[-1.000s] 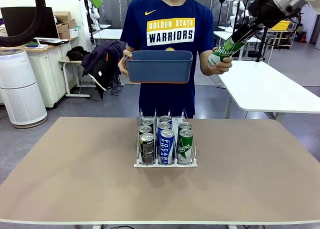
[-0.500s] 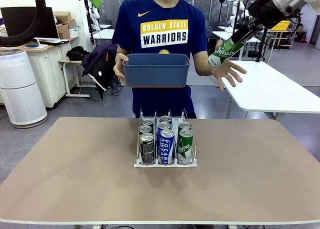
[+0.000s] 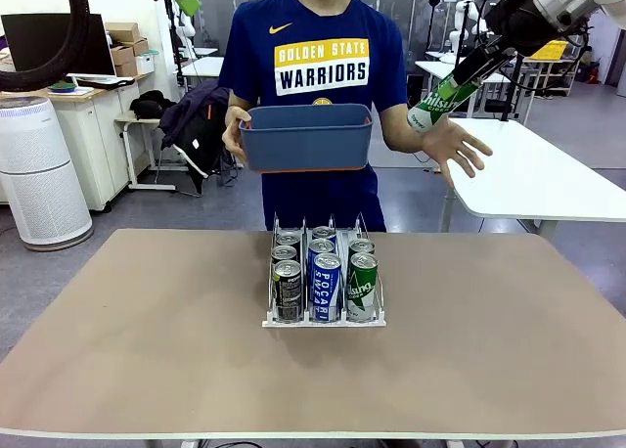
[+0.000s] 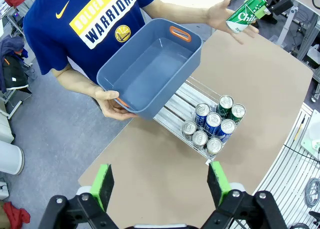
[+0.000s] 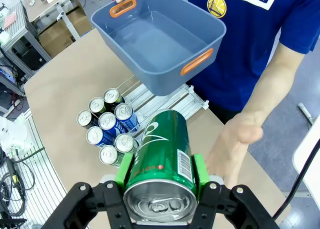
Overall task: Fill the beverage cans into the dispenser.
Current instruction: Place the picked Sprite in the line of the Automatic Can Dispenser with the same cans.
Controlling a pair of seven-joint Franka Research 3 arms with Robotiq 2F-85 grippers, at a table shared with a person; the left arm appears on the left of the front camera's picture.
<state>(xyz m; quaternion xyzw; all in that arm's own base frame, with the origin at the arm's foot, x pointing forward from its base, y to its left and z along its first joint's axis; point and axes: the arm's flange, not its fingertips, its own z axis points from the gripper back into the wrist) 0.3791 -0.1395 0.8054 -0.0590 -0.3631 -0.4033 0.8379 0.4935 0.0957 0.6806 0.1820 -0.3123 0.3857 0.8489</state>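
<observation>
The wrist views look down into the person's dark blue bin (image 4: pixel 150 69), showing a bare floor; the front view gives its outer wall. On the surface (image 3: pixel 147 340), the dispenser (image 3: pixel 323 319) holds eight cans (image 3: pixel 326 284). The right tool (image 5: pixel 160 171) is clamped on a green can (image 5: pixel 162 156), raised beside the person's open hand (image 3: pixel 458 140). The left tool (image 4: pixel 162 181) stands apart, high over the surface.

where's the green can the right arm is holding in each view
Front view: green can at upper right, tilted, in the right end effector, above the person's open hand.
Left wrist view: top right corner, by the same hand.
Right wrist view: bottom centre, silver top toward the camera.
Shared landmark: the blue bin over the dispenser.
</observation>
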